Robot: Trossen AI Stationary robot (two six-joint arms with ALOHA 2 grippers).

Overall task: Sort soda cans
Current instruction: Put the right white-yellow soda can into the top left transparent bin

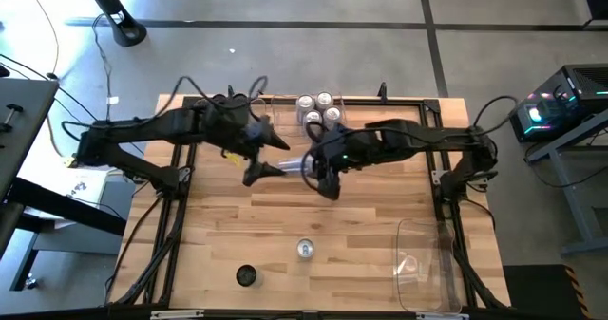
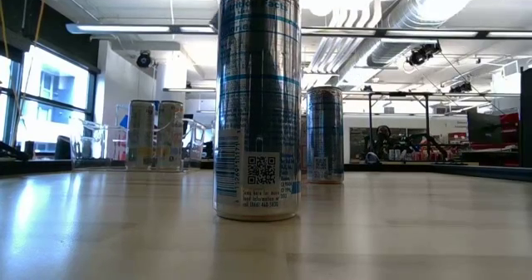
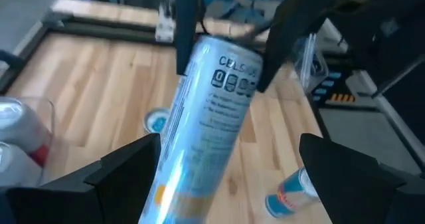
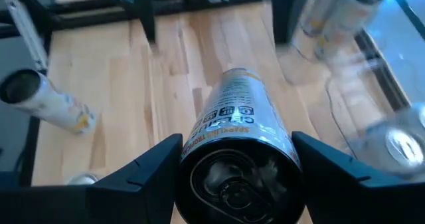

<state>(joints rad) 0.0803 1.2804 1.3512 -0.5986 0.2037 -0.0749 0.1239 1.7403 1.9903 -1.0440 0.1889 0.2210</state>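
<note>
Mid-bench handover: the right gripper (image 1: 318,171) is clamping 1 silver-blue soda can (image 1: 306,166) lying level above the bench (image 1: 218,225), while the left gripper (image 3: 226,177) is straddling it, fingers spread. The next move probably requires the left gripper closing before release.

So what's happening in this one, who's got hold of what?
Both arms meet over the middle of the wooden table, in what looks like a handover. The right gripper is shut on a silver-blue can; the left gripper stands open around the same can. Four cans sit grouped at the far edge, and a silver can and a dark-topped can stand near the front. A clear bin lies at the front right.
</note>
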